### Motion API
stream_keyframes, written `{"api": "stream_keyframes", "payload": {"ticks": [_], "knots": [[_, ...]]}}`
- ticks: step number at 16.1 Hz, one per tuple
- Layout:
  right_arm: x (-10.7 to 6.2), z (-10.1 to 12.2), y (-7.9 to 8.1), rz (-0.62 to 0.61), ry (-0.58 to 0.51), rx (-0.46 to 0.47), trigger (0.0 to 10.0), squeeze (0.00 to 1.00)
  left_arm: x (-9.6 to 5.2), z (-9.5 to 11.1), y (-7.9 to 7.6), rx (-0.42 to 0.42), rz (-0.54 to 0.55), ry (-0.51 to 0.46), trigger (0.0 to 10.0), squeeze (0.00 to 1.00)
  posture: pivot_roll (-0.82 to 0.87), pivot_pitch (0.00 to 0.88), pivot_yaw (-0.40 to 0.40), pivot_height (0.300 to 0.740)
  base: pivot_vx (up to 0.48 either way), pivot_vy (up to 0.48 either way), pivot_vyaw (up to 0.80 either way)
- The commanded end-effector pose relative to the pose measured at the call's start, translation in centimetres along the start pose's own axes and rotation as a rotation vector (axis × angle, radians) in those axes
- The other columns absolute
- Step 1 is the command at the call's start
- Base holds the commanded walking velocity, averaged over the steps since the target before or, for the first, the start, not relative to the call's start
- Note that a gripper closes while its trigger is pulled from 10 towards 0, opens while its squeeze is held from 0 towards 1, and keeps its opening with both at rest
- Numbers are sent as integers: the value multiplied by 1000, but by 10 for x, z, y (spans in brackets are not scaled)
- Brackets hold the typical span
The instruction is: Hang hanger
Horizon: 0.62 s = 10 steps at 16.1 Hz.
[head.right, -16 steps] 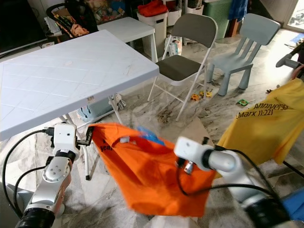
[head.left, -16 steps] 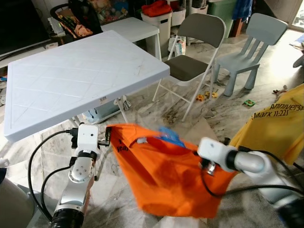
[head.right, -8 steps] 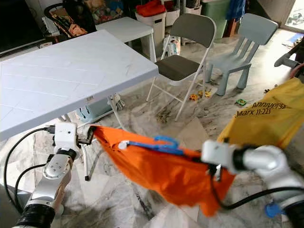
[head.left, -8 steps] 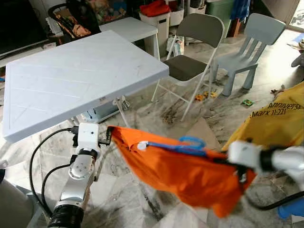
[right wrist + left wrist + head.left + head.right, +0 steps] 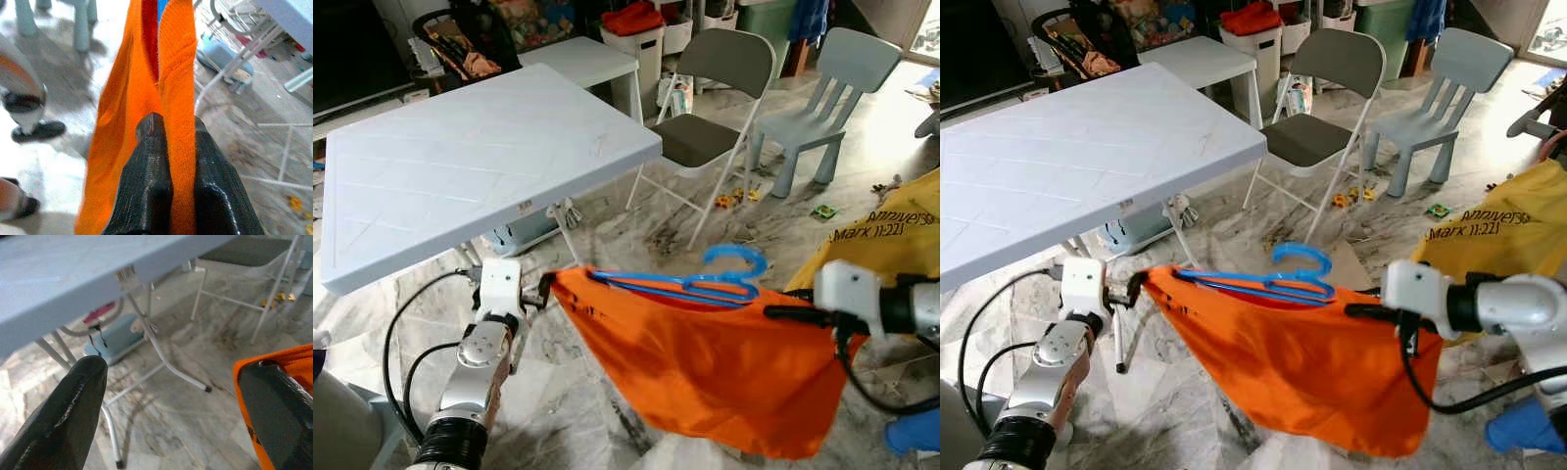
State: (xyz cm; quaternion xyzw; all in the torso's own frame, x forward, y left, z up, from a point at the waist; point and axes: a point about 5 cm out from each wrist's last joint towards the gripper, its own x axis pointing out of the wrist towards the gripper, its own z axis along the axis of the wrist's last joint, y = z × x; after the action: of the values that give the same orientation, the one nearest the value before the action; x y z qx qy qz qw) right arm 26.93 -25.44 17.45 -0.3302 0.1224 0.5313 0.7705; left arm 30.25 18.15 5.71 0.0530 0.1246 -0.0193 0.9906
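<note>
Right gripper holds orange shirt (right wrist: pinched fabric).

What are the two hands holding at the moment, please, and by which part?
An orange shirt with a blue hanger in it. The right hand pinches one top edge; the left hand is at the opposite corner, its gripper open.
</note>
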Motion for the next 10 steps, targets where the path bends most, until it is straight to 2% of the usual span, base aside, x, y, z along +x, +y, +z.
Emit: {"api": "stream_keyframes", "payload": {"ticks": [1,3,6,8,9,10], "knots": [[-24,29,-23,-94,-115,-43,10000,0,-6,-15,14,-32,31,76,10000,0,-158,0,117,740,0,0,0],[-20,45,-33,-138,-243,7,10000,0,-6,-18,4,-29,-2,89,10000,0,-157,0,113,740,0,0,0],[-7,46,-22,-113,-305,61,10000,0,-9,-23,-5,-25,-59,117,10000,0,-136,0,115,740,0,0,0],[-1,42,-22,-125,-311,102,10000,0,-8,-17,-13,-34,-93,89,10000,0,-138,0,97,740,0,0,0],[14,41,-25,-156,-289,127,10000,0,-8,-12,-20,-31,-119,61,10000,0,-146,0,101,740,0,0,0],[30,39,-29,-223,-266,121,10000,0,-10,-8,-32,-38,-189,29,10000,0,-147,0,97,740,0,0,0]]}}
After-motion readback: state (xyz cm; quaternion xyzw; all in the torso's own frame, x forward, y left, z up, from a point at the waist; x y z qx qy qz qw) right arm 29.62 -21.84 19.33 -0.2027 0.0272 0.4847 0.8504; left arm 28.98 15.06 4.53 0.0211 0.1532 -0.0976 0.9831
